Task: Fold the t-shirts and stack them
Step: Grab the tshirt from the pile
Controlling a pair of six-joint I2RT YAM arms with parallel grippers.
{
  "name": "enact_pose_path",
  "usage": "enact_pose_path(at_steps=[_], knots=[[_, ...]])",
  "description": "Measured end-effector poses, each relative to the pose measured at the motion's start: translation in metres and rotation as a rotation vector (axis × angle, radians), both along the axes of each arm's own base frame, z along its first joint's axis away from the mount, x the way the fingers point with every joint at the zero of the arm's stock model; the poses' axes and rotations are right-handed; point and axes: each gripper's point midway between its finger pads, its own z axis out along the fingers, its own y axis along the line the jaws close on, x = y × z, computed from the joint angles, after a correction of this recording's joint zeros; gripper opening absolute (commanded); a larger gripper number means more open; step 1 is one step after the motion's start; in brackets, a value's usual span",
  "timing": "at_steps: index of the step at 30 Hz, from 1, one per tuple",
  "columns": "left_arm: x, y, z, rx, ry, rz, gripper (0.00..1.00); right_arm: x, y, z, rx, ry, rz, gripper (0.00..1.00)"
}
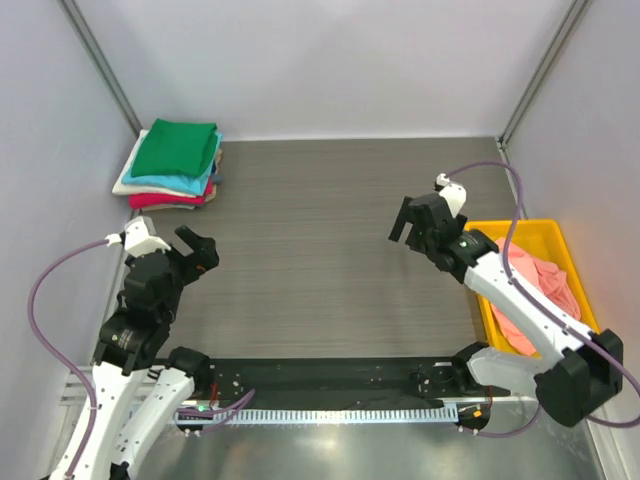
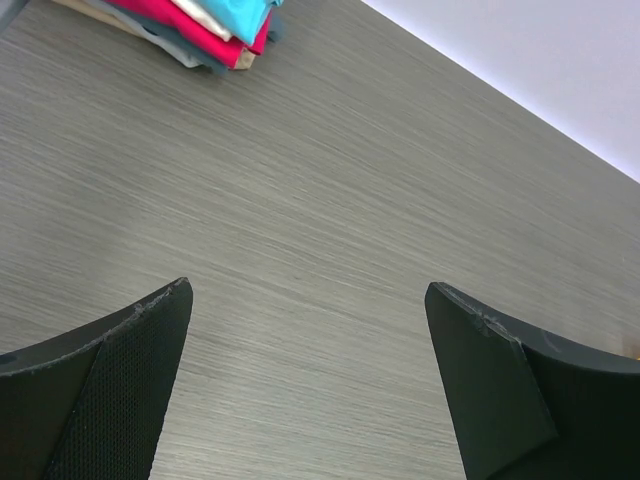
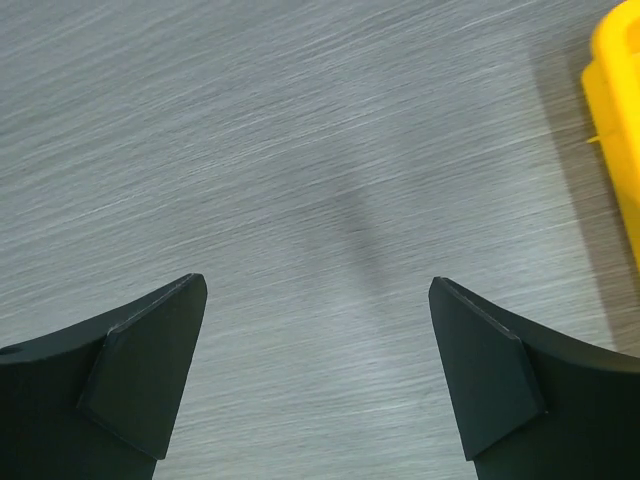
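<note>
1. The left pincer [image 1: 196, 249] – jaws spread wide, empty – hangs over the grey wood-grain table [image 1: 320, 220].
2. The right pincer [image 1: 408, 228] is likewise agape, beside the yellow plastic bin [image 1: 520, 230] holding a crumpled salmon-pink t-shirt [image 1: 550, 285].
3. Far-left corner: a stack of folded cloth t-shirts [image 1: 172, 165], green on top.

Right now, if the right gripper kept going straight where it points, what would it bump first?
Probably the bare table. Between the open fingers of the right gripper only table shows. The yellow bin sits off to one side, likely out of line.
</note>
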Motion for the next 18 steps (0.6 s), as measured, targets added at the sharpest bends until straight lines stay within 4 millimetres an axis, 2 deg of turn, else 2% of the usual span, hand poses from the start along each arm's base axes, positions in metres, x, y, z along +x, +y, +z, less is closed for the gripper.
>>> enact_pose_path(at_steps=[2, 5, 8, 12, 15, 18], knots=[[0.000, 0.000, 0.000, 0.001, -0.001, 0.002, 1.00, -0.008, -0.006, 0.007, 0.008, -0.029, 0.000, 1.00], [0.000, 0.000, 0.002, 0.000, -0.008, -0.005, 1.00, -0.016, -0.009, 0.029, 0.044, -0.097, 0.006, 1.00], [0.001, -0.006, 0.006, -0.018, -0.025, -0.032, 1.00, -0.024, -0.013, 0.051, 0.080, -0.165, 0.008, 1.00], [0.001, -0.016, 0.008, -0.048, -0.031, -0.079, 1.00, -0.036, -0.025, 0.070, 0.090, -0.228, -0.013, 1.00], [0.001, -0.031, 0.011, -0.060, -0.049, -0.166, 1.00, -0.045, -0.049, 0.070, 0.032, -0.226, -0.102, 1.00], [0.001, -0.036, 0.011, -0.048, -0.049, -0.198, 1.00, -0.052, -0.083, 0.061, -0.054, -0.178, -0.226, 1.00]])
